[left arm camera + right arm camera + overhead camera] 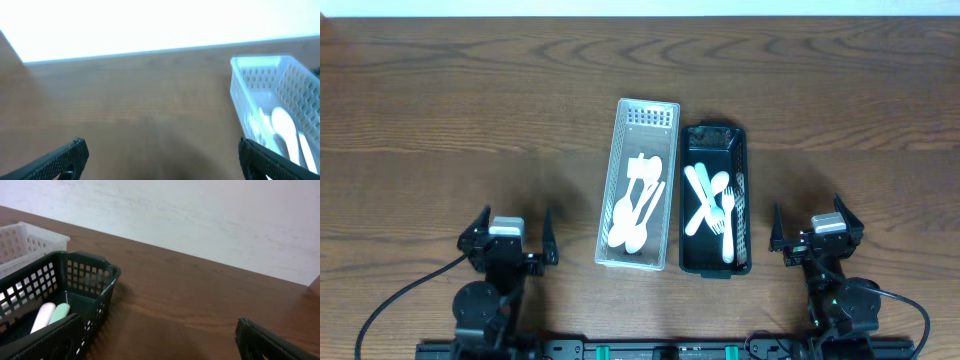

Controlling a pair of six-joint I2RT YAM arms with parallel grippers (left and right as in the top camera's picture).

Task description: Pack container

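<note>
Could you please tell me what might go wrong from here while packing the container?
The white basket and black basket sit close side by side, so reaching into one could snag the other's wall. The cutlery in the black basket lies crossed; a pinch might lift two pieces.

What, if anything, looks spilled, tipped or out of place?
Nothing stands out. The white basket and black basket sit upright side by side, with cutlery inside each and none on the table. The left gripper and right gripper are open, clear of both.
</note>
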